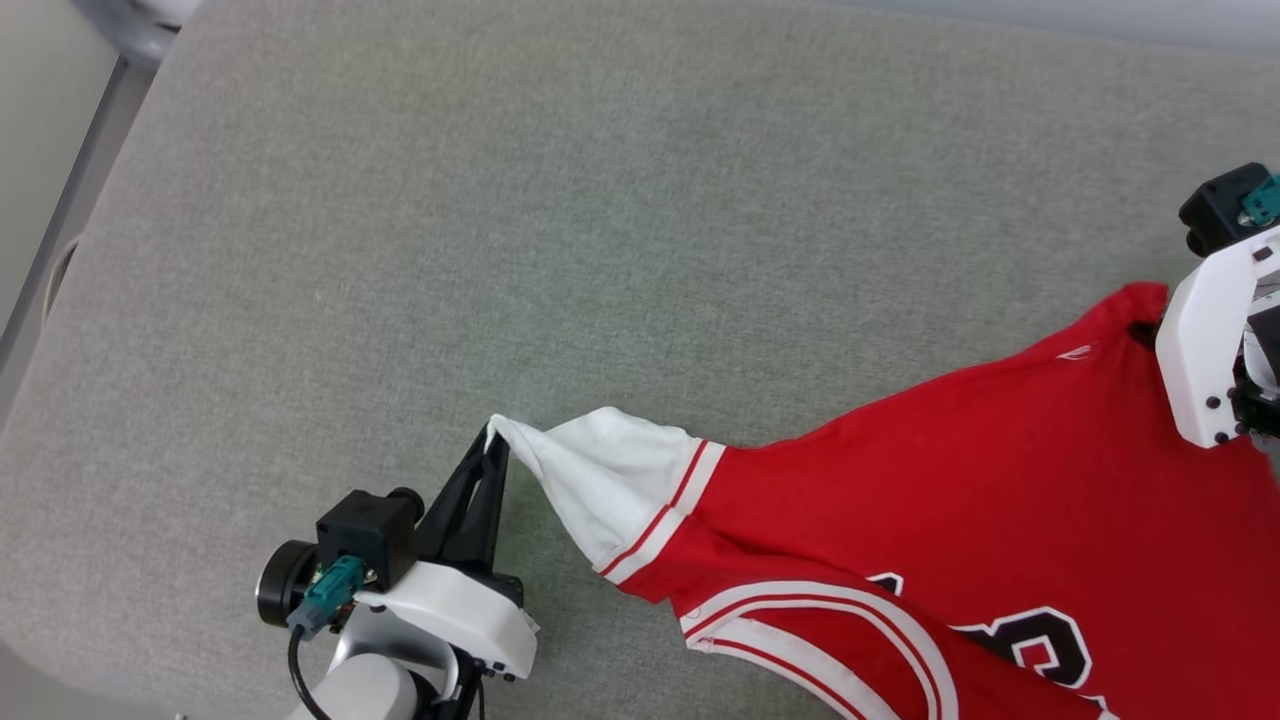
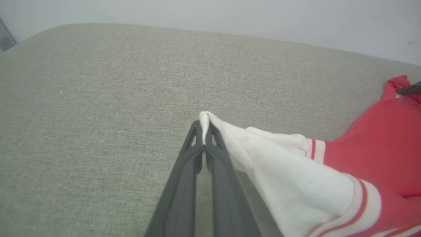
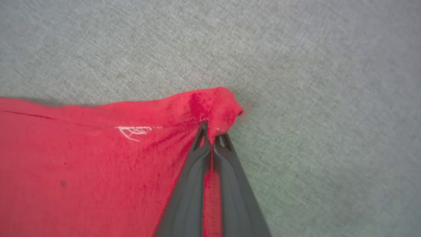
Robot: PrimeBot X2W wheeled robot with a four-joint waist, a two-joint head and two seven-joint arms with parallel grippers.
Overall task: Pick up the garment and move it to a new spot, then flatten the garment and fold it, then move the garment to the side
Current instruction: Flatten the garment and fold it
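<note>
Garment (image 1: pixel 950 480): soft red knit, white sleeve, striped trim, spread over the near right of the cushion (image 1: pixel 500 200), a coarse grey weave with rounded corners. Left pincer (image 2: pixel 204 128) is clenched on the sleeve's peaked white tip. Right pincer (image 3: pixel 212 133) is clenched on a bunched red corner.

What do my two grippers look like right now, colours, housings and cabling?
Left gripper: two long, dark, tapering fingers with triangular cut-outs near the tips, a white moulded shell, a black camera block, and a teal connector feeding a black cable. Right gripper: matching dark fingers, white casing, teal plug.
</note>
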